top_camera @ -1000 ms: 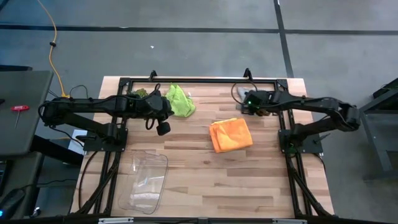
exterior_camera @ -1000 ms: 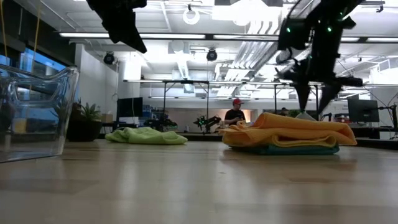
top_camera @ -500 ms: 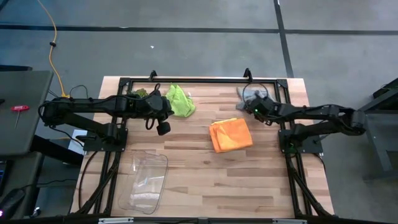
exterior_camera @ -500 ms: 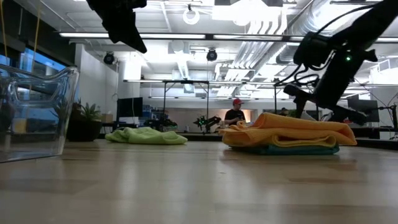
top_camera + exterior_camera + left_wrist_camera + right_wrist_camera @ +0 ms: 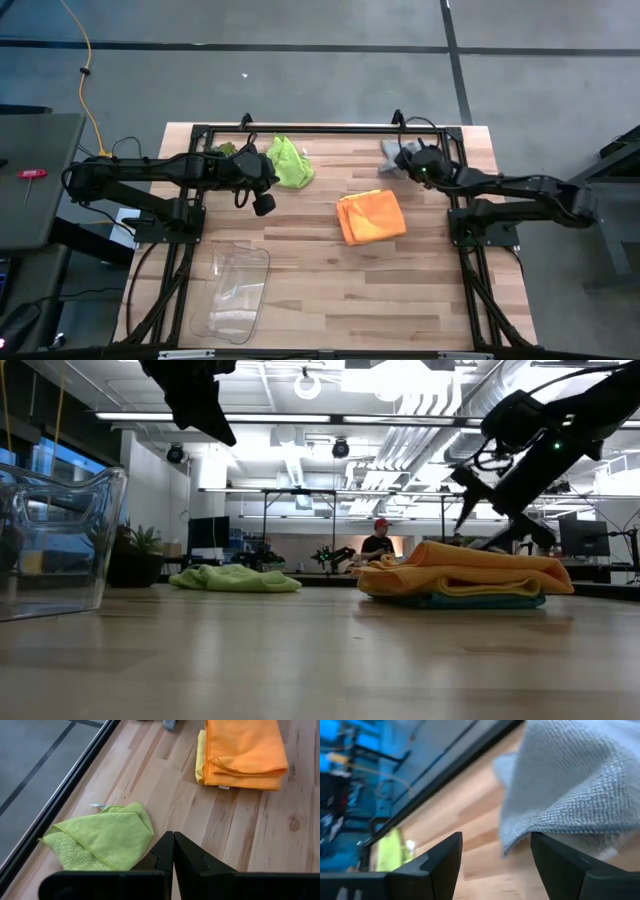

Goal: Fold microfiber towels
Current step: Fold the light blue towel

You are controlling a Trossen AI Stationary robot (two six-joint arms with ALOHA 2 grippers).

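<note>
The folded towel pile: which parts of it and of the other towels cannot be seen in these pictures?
- Towel pile: high view shows only the orange towel and a yellow edge beneath it; rest of the lower layers covered.
- Teal towel: low view, only an edge under the pile.
- Grey towel: right wrist view, cut off by the frame; high view, partly behind the right gripper.

Right tool [image 5: 492, 855] agape — left tool [image 5: 173, 851] closed

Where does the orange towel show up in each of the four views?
High view: orange towel, table centre, right of middle.
Low view: orange towel at right, topping a stack.
Left wrist view: orange towel along the top edge.
Right wrist view: not in it.
Shared landmark: the lime green towel, seen in high, low and left wrist views.
</note>
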